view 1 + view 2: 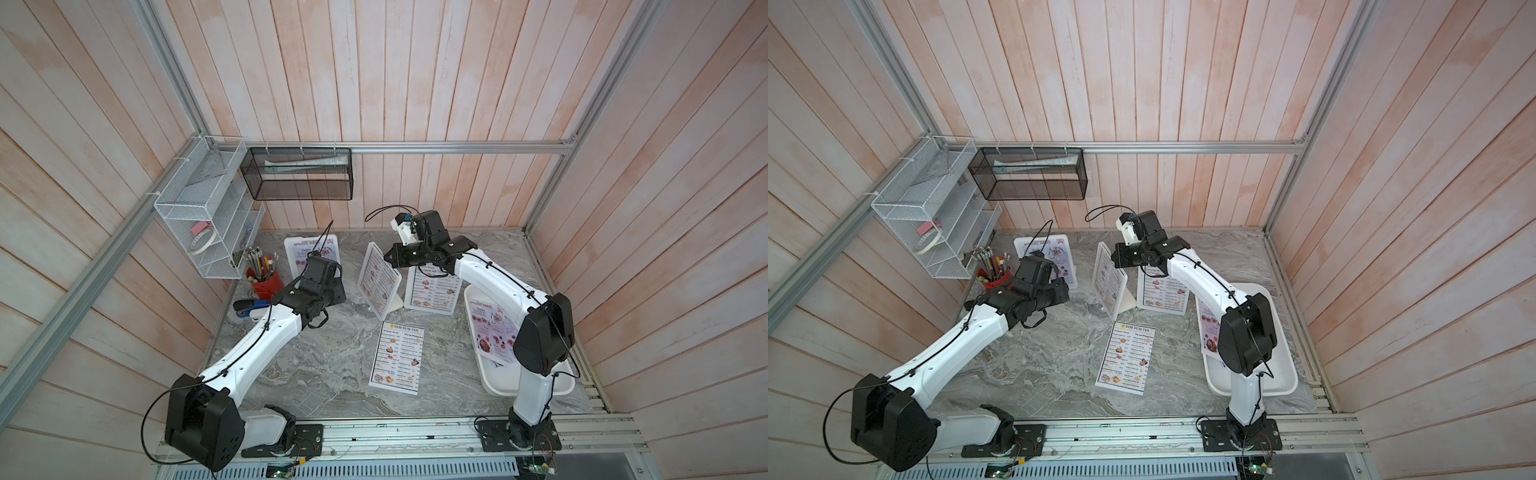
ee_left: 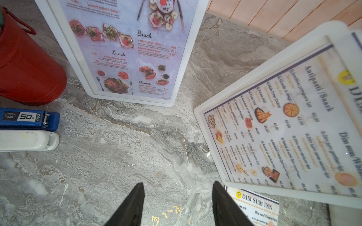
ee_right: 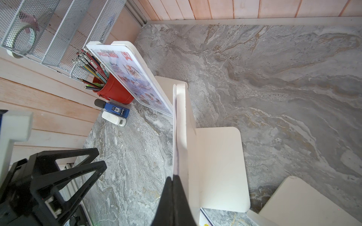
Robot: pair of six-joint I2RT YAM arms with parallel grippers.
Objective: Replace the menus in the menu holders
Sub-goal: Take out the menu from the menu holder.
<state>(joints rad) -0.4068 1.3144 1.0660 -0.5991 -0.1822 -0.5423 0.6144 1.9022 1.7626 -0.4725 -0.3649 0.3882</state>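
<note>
Three white menu holders stand at the back. The left holder (image 1: 293,266) shows a lilac SPECIAL MENU sheet (image 2: 127,49). The middle holder (image 1: 394,305) and the right holder (image 1: 432,309) each show a DIM SUM INN menu. Another DIM SUM INN menu (image 1: 397,357) lies flat on the table. My right gripper (image 3: 173,177) is shut on the top edge of the menu in the middle holder (image 3: 183,117). Between the left and middle holders, my left gripper (image 2: 178,185) hangs open over bare marble, holding nothing.
A shallow white tray (image 1: 528,388) at the right holds lilac menus (image 1: 494,332), partly under my right arm. A red pencil cup (image 1: 262,284), a blue stapler (image 2: 29,118) and a white stapler (image 2: 27,140) sit at the left. Wire racks (image 1: 203,216) hang on the wall.
</note>
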